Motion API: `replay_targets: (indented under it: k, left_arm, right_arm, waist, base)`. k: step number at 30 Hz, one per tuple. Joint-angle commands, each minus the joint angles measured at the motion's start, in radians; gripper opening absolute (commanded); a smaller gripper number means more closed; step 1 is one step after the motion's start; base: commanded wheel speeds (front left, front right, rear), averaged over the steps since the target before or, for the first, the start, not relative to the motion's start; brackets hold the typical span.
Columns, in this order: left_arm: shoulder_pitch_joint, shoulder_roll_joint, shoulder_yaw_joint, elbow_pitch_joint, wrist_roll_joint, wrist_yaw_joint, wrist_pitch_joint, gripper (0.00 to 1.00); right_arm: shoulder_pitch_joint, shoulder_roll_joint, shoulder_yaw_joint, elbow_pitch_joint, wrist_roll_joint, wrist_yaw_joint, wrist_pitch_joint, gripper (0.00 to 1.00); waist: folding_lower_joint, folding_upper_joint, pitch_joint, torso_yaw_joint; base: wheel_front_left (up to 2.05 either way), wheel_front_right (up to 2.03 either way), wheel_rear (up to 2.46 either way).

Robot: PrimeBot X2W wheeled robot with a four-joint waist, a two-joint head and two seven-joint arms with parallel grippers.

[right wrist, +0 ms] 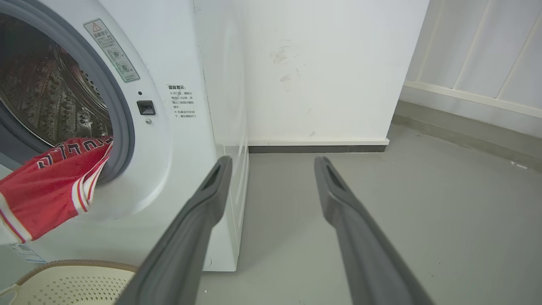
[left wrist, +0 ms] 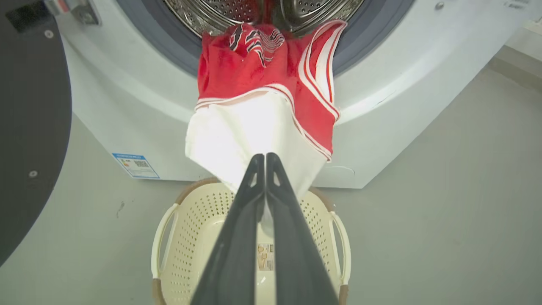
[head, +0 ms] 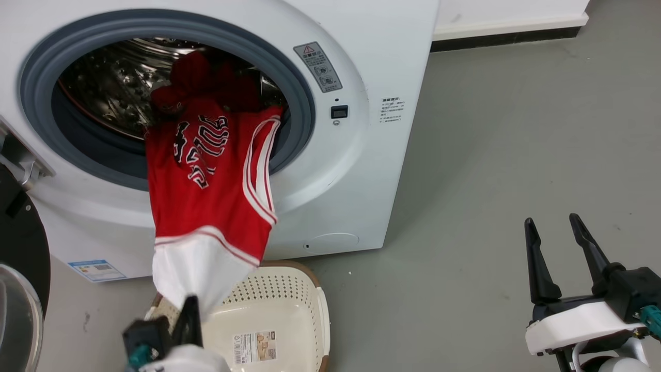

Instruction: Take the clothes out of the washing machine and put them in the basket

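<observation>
A red jersey (head: 206, 191) with striped trim and lettering hangs out of the washing machine (head: 356, 170) drum, stretched down over the door seal. Its white hem (left wrist: 250, 131) is pinched by my left gripper (left wrist: 265, 157), which is shut on it just above the cream basket (head: 304, 302) standing on the floor in front of the washer. More red clothes (head: 206, 82) lie inside the drum behind the jersey. My right gripper (head: 552, 225) is open and holds nothing, off to the right over the floor; its wrist view shows the jersey (right wrist: 51, 186) and the basket rim (right wrist: 72, 264).
The washer's open door (head: 20, 243) with its black rim stands at the far left. Grey floor (head: 490, 181) stretches to the right of the machine, ending at a white wall with a dark skirting (head: 506, 36).
</observation>
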Motion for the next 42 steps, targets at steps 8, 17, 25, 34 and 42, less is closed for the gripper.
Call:
replay_targets:
  k: [8,17,25,34,42]
  left_arm:
    - [0.042,-0.058,-0.038,0.209,-0.049,-0.004,-0.019,0.0]
    - [-0.075,-0.071,-0.021,0.485,-0.095,-0.016,-0.075,0.0]
    - [-0.272,-0.022,0.02,0.692,-0.11,-0.016,-0.115,0.0]
    - [-0.491,0.049,0.054,0.869,-0.116,-0.01,-0.152,0.0]
    - [-0.655,0.136,0.064,0.979,-0.105,-0.012,-0.192,0.0]
  right_arm:
    - [-0.021,0.0,0.005,-0.031,0.0,-0.001,0.012,1.0]
    - [-0.073,0.0,0.01,-0.028,0.014,-0.001,-0.003,1.0]
    - [-0.141,0.0,0.027,0.001,0.042,-0.001,-0.036,1.0]
    - [-0.209,0.0,0.045,0.043,0.047,-0.001,-0.075,1.0]
    - [-0.26,0.0,0.062,0.1,0.067,-0.001,-0.113,1.0]
  waist:
    - [0.0001,0.0,0.07,-0.002]
    - [0.0001,0.0,0.185,-0.059]
    - [0.0001,0.0,0.314,-0.124]
    - [0.0001,0.0,0.436,-0.188]
    - [0.0001,0.0,0.523,-0.236]
  base:
    - [0.0,0.0,0.0]
    - [0.0,0.0,0.0]
    - [0.0,0.0,0.0]
    - [0.0,0.0,0.0]
    - [0.0,0.0,0.0]
